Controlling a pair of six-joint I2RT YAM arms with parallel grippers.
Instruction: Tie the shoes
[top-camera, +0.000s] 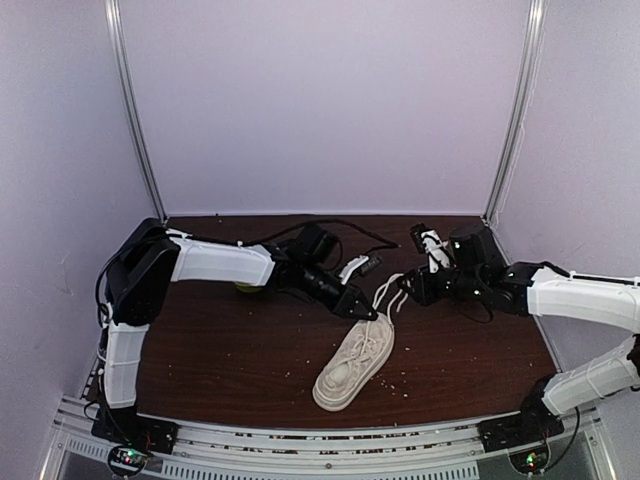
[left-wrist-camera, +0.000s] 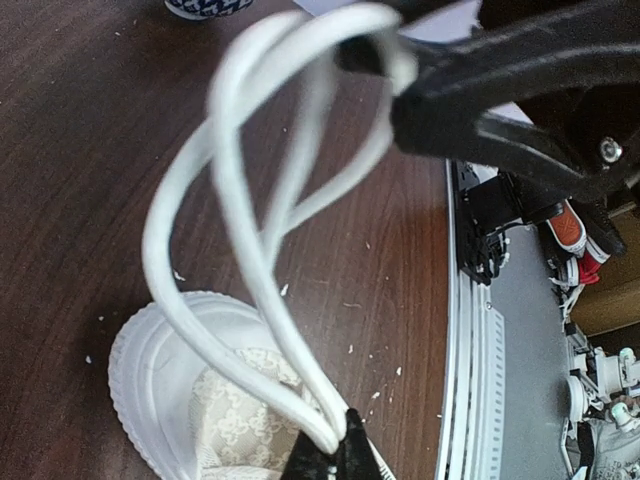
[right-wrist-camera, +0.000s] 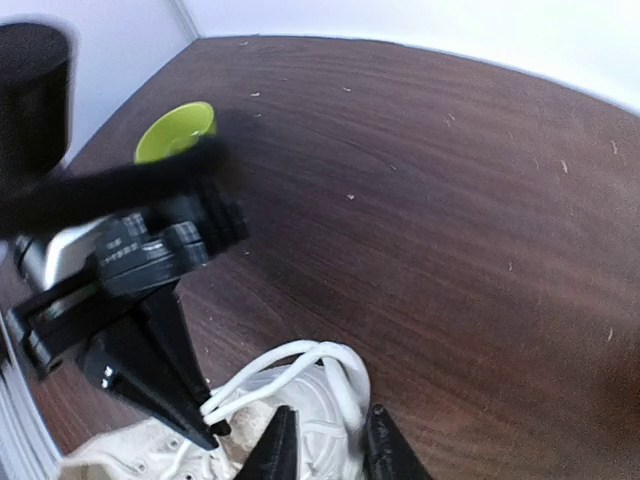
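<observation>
The off-white sneaker (top-camera: 350, 372) lies on the brown table, toe toward the front edge. Its white laces (top-camera: 386, 294) are drawn up and back from it. My left gripper (top-camera: 366, 312) is shut on a doubled lace loop (left-wrist-camera: 240, 200) just above the shoe's heel end (left-wrist-camera: 150, 370); its fingertips (left-wrist-camera: 335, 442) pinch both strands. My right gripper (top-camera: 405, 293) is just right of the left one. Its fingers are apart (right-wrist-camera: 330, 415) with the far bend of the lace loop (right-wrist-camera: 345, 360) between them. The left gripper's tip (right-wrist-camera: 205, 432) shows there holding the strands over the shoe (right-wrist-camera: 110, 462).
A green bowl (right-wrist-camera: 178, 130) sits behind the left arm, also in the top view (top-camera: 247, 287). A blue-patterned bowl (left-wrist-camera: 208, 7) lies at the far edge of the left wrist view. Black cables (top-camera: 330, 228) run along the back. The metal rail (top-camera: 330, 440) marks the front edge.
</observation>
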